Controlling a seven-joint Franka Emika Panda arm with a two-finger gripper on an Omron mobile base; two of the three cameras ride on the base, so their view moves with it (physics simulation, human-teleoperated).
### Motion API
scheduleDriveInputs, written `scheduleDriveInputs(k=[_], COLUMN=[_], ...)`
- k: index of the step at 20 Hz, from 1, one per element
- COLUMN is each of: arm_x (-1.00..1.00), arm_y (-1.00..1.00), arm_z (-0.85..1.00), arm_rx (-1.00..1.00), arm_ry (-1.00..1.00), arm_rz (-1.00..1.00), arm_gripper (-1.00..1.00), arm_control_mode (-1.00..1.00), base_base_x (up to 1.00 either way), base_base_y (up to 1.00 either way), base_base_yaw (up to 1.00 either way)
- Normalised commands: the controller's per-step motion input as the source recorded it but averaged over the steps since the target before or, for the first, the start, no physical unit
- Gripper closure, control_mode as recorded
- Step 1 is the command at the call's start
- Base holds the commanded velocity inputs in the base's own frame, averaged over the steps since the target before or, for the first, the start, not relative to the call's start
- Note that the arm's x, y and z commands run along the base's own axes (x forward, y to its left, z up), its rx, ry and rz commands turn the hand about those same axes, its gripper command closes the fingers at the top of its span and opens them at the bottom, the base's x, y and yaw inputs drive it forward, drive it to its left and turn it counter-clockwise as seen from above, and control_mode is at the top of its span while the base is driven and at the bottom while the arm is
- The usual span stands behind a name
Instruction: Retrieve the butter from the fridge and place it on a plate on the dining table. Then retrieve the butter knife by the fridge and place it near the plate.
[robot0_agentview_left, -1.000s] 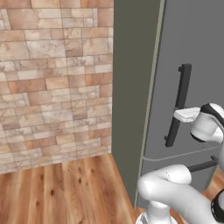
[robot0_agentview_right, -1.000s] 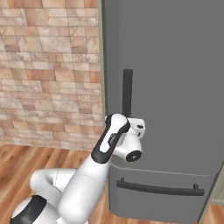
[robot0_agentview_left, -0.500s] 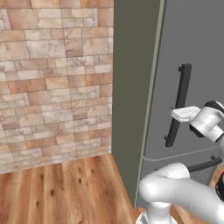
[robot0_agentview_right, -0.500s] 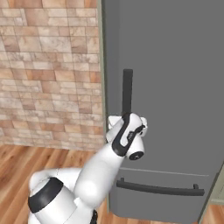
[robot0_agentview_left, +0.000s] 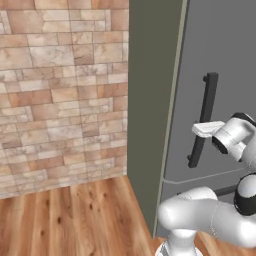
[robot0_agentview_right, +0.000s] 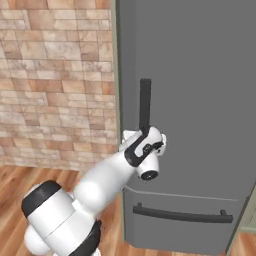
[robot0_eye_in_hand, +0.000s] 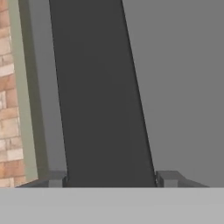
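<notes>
Tan brick wall (robot0_agentview_left: 60, 90) above wooden plank floor (robot0_agentview_left: 70, 220).

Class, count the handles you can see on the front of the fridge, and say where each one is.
2. A long dark vertical bar handle on the upper door, with the gripper at its lower part, and a horizontal handle across the lower drawer.

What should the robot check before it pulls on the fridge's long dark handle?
1. Fridge door shut: ok.
2. Gripper at the handle: ok, at its lower half.
3. Handle between the fingertips: ok, one each side.
4. Fingers pressing on the handle: cannot tell, very close.
5. Room for the door to swing: cannot tell; the arm stands right in front.
6. Lower drawer shut: ok.
</notes>
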Motion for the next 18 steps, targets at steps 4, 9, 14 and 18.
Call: scheduleDriveInputs(k=[4, 9, 14, 18], arm_x=[-0.18, -0.8, -0.97, -1.0], arm_y=[-0.35, -0.99, -1.0, -1.0], arm_z=[0.0, 0.02, 0.0, 0.0], arm_rx=[0.0, 0.0, 0.0, 0.0], arm_ry=[0.0, 0.0, 0.0, 0.0], arm_rz=[0.0, 0.03, 0.0, 0.0], arm_gripper=[1.0, 1.0, 1.0, 1.0], arm_control_mode=[-1.0, -1.0, -1.0, -1.0], base_base_x=[0.0, 0.0, 0.0, 0.0], base_base_y=[0.0, 0.0, 0.0, 0.0], base_base_yaw=[0.0, 0.0, 0.0, 0.0])
